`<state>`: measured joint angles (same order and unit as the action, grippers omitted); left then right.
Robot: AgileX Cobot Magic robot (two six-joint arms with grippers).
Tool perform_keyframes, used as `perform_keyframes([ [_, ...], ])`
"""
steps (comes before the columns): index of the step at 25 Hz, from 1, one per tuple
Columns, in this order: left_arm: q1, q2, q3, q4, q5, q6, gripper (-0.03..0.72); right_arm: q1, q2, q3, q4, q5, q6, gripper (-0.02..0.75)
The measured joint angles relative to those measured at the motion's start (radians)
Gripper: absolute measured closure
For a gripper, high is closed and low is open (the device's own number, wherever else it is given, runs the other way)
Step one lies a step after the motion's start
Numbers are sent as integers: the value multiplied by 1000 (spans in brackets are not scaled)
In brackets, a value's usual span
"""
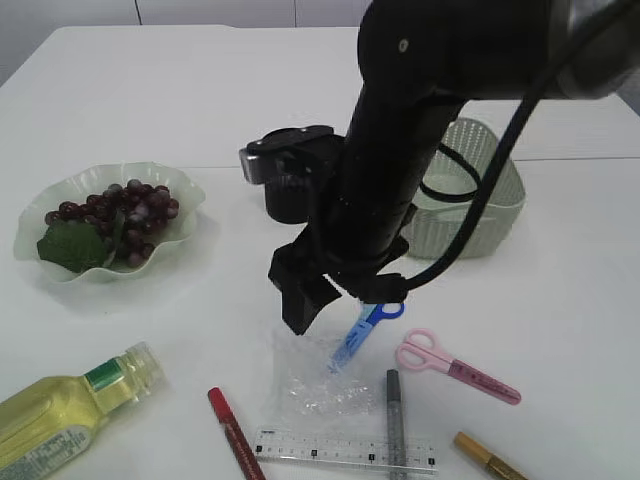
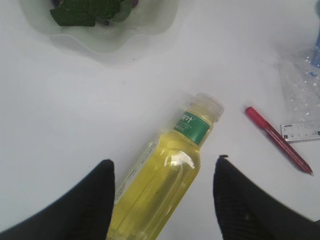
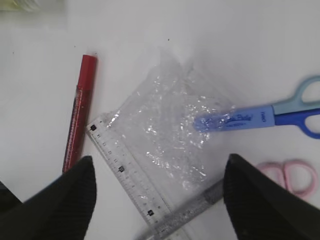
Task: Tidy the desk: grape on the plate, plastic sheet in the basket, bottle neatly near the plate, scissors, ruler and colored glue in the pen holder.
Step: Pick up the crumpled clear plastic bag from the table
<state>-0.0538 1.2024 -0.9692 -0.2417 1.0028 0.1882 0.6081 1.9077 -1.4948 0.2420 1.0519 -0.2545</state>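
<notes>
Crinkled clear plastic sheet is seen lying loose on the worktop directly beneath the right hand, whose fingers are spread apart and empty, with the ruler touching its near edge, the blue scissors resting on its right side, the red glue pen to the left and the pink scissors to the right. The bottle is found on its side between the parted, empty fingers of the left hand, with the plate well beyond it. Only the grape is judged settled on the plate, while the basket and the dark pen holder farther off have yet to be filled.
</notes>
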Motion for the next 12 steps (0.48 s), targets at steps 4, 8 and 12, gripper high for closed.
perform_keyframes([
  [4, 0, 0, 0, -2, -10, 0, 229, 22, 40, 0, 15, -10, -4, 136],
  [8, 0, 0, 0, -8, -23, 0, 230, 36, 49, 0, 17, -80, -6, 130],
  [12, 0, 0, 0, -14, -27, 0, 230, 36, 55, 0, 21, -119, -25, 130],
])
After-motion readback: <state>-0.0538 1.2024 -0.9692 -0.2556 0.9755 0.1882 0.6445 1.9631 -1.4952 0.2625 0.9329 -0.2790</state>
